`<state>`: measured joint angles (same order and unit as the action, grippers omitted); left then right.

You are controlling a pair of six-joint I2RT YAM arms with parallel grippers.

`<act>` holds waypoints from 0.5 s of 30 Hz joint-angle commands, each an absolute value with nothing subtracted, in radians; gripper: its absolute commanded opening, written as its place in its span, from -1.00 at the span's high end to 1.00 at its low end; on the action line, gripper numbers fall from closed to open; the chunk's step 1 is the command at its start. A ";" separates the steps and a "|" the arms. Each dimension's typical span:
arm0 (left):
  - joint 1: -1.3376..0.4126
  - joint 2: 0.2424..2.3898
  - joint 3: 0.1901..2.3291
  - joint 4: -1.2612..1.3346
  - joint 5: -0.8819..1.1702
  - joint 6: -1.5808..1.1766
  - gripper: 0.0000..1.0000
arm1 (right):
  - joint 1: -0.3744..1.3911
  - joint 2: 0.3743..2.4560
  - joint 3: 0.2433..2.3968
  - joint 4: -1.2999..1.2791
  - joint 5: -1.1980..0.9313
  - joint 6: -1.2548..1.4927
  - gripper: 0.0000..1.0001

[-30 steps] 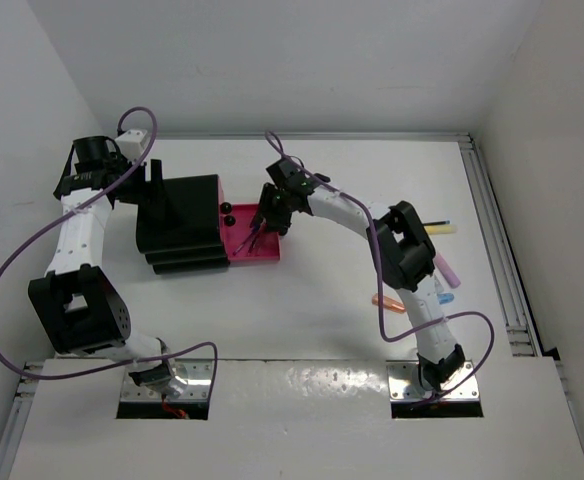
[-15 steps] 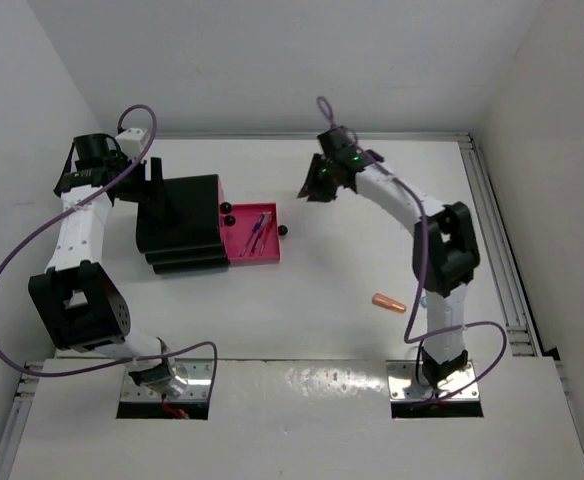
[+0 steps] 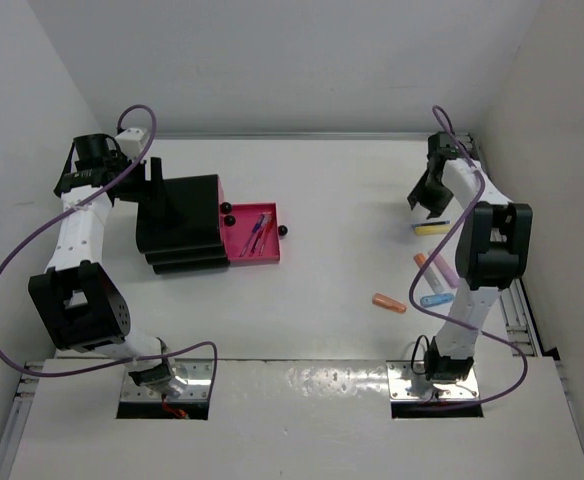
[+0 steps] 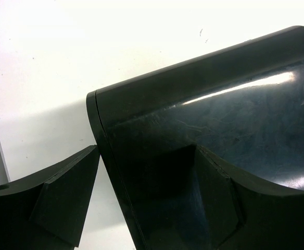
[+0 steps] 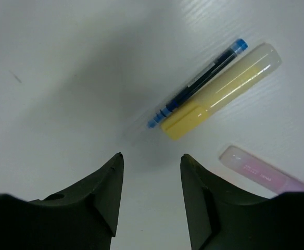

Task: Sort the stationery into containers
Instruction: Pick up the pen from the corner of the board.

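The black stepped box (image 3: 182,220) stands at the left, its lowest pink drawer (image 3: 269,255) pulled out with a blue pen and a red pen (image 3: 257,232) lying in it. My left gripper (image 3: 155,190) straddles the box's back corner (image 4: 204,104), with its fingers (image 4: 68,198) open. My right gripper (image 3: 424,200) is open and empty at the far right, just above a blue pen (image 5: 196,86) and a yellow highlighter (image 5: 219,94). The yellow highlighter also shows from above (image 3: 430,229).
A pink highlighter (image 3: 445,268) (image 5: 256,172), a light-blue one (image 3: 437,299) and an orange one (image 3: 389,303) lie near the right arm. Black knobs (image 3: 283,231) show beside the drawer. A metal rail (image 3: 497,240) runs along the table's right edge.
My right arm has swung from the open drawer across to the far right, leaving pens in the drawer, and now hangs open over the yellow highlighter. The left arm has not moved.
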<state>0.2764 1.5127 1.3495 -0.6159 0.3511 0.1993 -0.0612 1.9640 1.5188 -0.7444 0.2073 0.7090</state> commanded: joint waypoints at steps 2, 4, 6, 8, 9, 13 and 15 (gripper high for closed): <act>0.281 1.557 1.305 -0.689 0.301 0.213 -0.59 | -0.044 1.991 1.516 -0.778 0.149 0.755 0.04; 0.282 1.557 1.307 -0.690 0.298 0.216 -0.59 | -0.044 2.000 1.520 -0.778 0.140 0.764 0.02; 0.282 1.557 1.304 -0.695 0.293 0.219 -0.59 | -0.044 2.017 1.523 -0.775 0.130 0.761 -0.01; 0.284 1.555 1.304 -0.695 0.293 0.222 -0.59 | -0.043 2.028 1.523 -0.766 0.123 0.744 0.01; 0.285 1.557 1.302 -0.696 0.293 0.224 -0.59 | -0.041 2.034 1.526 -0.744 0.098 0.704 0.05; 0.284 1.555 1.305 -0.704 0.305 0.244 -0.59 | -0.031 2.048 1.565 -0.701 0.042 0.461 0.10; 0.284 1.562 1.316 -0.722 0.339 0.279 -0.61 | -0.026 2.062 1.621 -0.715 0.009 0.274 0.09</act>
<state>0.2768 1.5131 1.3483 -0.6128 0.3576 0.2081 -0.0364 2.0495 1.5360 -0.7498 0.0757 0.5385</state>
